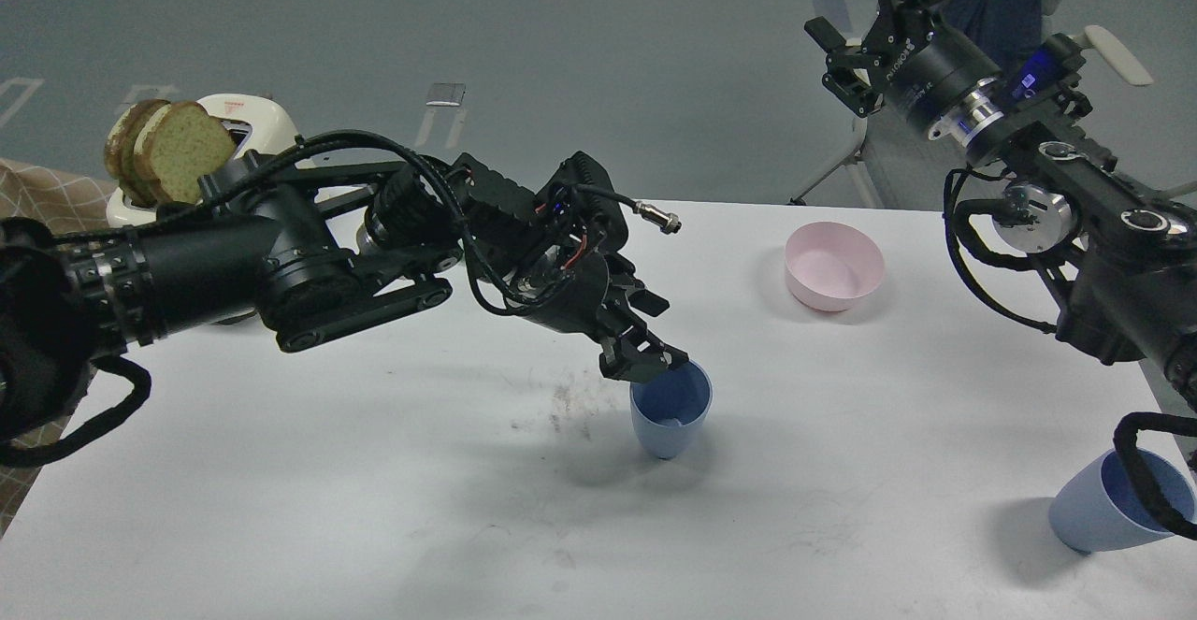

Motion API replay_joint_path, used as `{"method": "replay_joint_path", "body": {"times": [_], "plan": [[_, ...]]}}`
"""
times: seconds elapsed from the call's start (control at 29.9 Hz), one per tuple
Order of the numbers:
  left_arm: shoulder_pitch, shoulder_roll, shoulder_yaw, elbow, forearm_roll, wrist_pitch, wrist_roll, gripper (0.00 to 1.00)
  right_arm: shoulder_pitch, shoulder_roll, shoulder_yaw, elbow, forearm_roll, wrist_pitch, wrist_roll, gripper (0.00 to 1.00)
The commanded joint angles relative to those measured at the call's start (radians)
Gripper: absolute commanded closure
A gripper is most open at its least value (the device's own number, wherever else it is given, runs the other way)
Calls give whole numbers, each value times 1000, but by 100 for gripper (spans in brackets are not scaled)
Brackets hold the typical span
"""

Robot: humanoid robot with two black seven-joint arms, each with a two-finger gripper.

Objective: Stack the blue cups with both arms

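One blue cup (670, 414) stands upright near the middle of the white table (374, 526). My left gripper (647, 362) reaches down from the left and is open at the cup's rim. The second blue cup (1089, 513) stands upright at the front right edge, partly behind a black cable loop (1146, 480) of my right arm. My right gripper (840, 64) is raised high beyond the table's far right edge, with its fingers apart and nothing in them.
A pink bowl (833, 266) sits at the back right. A white toaster (257, 120) with bread slices (168, 148) stands at the back left, partly behind my left arm. A dark smudge (570, 405) marks the table left of the middle cup. The mint-green bowl is hidden.
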Motion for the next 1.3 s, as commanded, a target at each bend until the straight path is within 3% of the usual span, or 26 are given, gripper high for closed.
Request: {"method": "replay_joint_path", "body": {"times": [0.0, 0.3, 0.43, 0.63, 0.8, 0.9, 1.04, 1.27], "plan": [[-74, 89, -29, -9, -278, 0, 0, 15, 0, -110, -63, 74, -2, 0, 0, 0], [-62, 259, -83, 90, -782, 0, 0, 14, -1, -521, -307, 423, -74, 0, 0, 0], [14, 307, -89, 115, -1021, 0, 0, 14, -33, -785, -350, 625, -336, 0, 0, 0], [83, 293, -96, 162, -1269, 0, 0, 14, -90, -1072, -357, 814, -686, 0, 0, 0], [129, 256, -100, 195, -1394, 0, 0, 13, -119, -1175, -415, 872, -881, -9, 0, 0], [148, 244, -101, 195, -1399, 0, 0, 13, -127, -1195, -515, 878, -1019, -93, 0, 0], [163, 232, -100, 195, -1390, 0, 0, 13, -127, -1198, -595, 877, -1079, -156, 0, 0], [182, 229, -100, 193, -1390, 0, 0, 13, -129, -1226, -660, 898, -1085, -161, 0, 0]]}}
